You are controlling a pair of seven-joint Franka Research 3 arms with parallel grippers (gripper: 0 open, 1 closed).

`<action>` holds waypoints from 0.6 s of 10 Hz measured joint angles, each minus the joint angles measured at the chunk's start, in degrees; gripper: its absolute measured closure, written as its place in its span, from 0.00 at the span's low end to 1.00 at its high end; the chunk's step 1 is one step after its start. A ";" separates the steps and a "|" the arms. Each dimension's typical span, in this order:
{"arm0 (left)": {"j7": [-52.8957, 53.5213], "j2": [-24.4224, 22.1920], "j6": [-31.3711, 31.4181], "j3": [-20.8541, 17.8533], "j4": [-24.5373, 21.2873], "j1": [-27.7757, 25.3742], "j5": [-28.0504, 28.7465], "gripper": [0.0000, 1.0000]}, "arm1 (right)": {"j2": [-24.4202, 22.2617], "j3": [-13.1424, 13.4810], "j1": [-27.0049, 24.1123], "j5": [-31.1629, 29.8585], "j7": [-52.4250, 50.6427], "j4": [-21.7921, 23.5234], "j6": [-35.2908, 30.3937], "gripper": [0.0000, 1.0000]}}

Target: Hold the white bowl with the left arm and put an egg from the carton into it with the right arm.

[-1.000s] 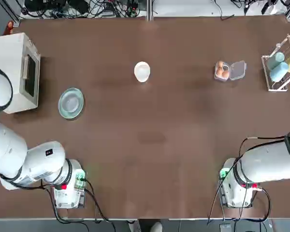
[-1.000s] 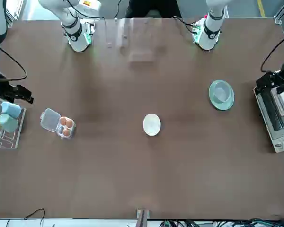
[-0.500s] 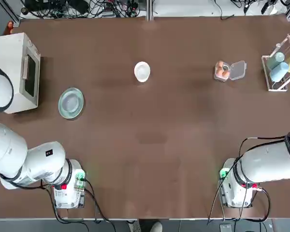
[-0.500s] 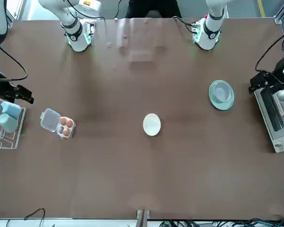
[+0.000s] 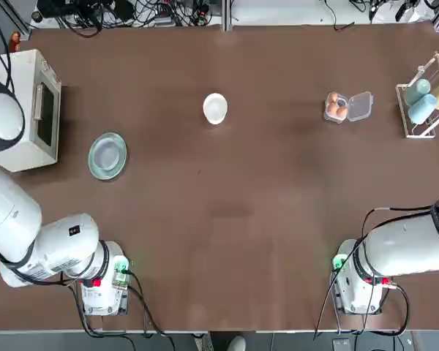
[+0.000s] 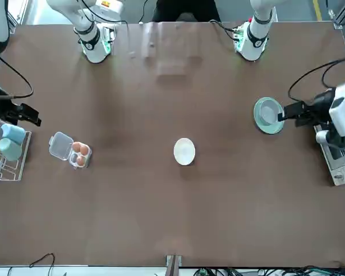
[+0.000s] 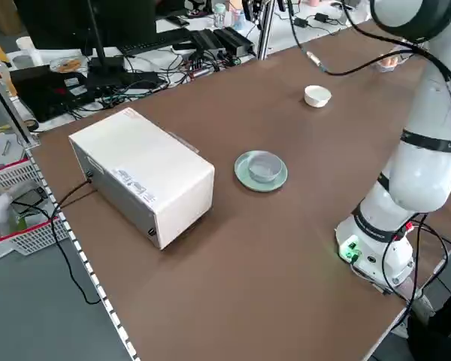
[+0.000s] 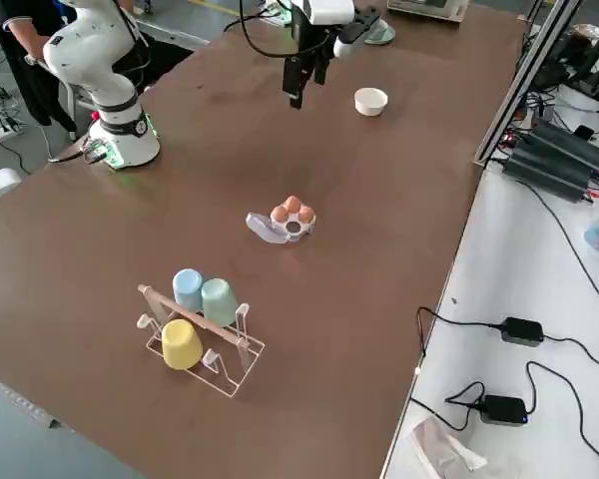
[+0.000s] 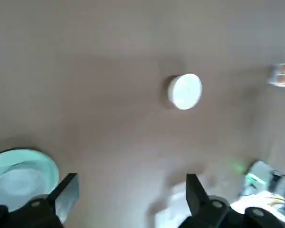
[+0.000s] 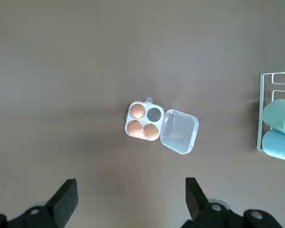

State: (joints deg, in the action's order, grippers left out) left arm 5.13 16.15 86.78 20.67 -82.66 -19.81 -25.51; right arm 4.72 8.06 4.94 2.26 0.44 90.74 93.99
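L gripper open, nothing in it, up over the table's left side; white bowl sits mid-table, far half. R gripper open too, parked out right; three brown eggs in the open clear carton, right of the bowl.

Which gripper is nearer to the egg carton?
Right: the right gripper hangs right of the carton, near the wire rack; the left gripper is far left of it, near the glass plate.
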 joint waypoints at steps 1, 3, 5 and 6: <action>1.87 2.26 0.49 -0.12 0.33 -1.06 -3.41 0.00 | 0.00 0.01 0.00 0.00 0.02 0.00 0.00 0.00; 6.84 6.62 1.11 0.39 1.88 -0.03 -5.16 0.00 | 0.00 0.02 0.00 0.00 0.04 0.02 -0.05 0.00; 15.77 10.58 4.17 0.74 2.36 2.25 -5.32 0.00 | 0.01 0.02 0.00 0.00 0.04 0.03 -0.14 0.00; 21.61 12.14 6.45 1.00 2.46 3.34 -5.42 0.00 | 0.01 0.02 0.00 0.00 0.05 0.05 -0.14 0.00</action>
State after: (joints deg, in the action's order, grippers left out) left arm 26.74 28.28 93.24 21.67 -80.20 -16.48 -30.93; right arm 4.73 8.08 4.94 2.26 0.49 90.78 93.84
